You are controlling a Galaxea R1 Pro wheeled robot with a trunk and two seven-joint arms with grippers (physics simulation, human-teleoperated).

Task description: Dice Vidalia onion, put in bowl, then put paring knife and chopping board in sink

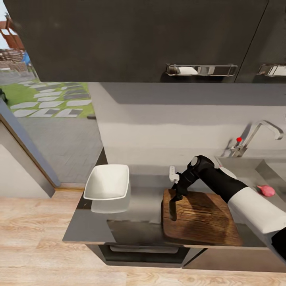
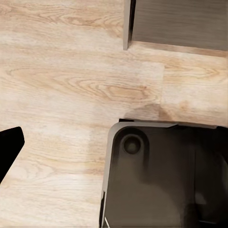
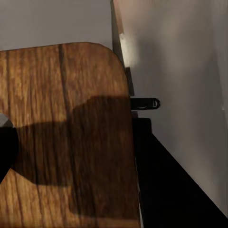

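The brown chopping board (image 1: 206, 218) lies on the grey countertop (image 1: 91, 230) near its front edge, and its grain shows in the right wrist view (image 3: 61, 133). My right gripper (image 1: 173, 208) hangs over the board's back left corner, fingers pointing down, open, one dark fingertip (image 3: 5, 152) at the picture's edge. No red knife handle can be made out. The white square bowl (image 1: 107, 182) stands left of the board. The pinkish onion (image 1: 266, 190) lies in the sink (image 1: 274, 169) at the far right, beyond my forearm. My left gripper's one visible fingertip (image 2: 9, 145) hangs over the wood floor.
A chrome tap (image 1: 258, 135) with a red knob (image 1: 238, 139) rises behind the sink. A small white object (image 1: 172, 173) sits on my right gripper. Dark wall cabinets (image 1: 139, 39) hang overhead. My dark base (image 2: 161, 175) rests on the floor. A short black bar (image 3: 145, 103) shows beside the board's edge.
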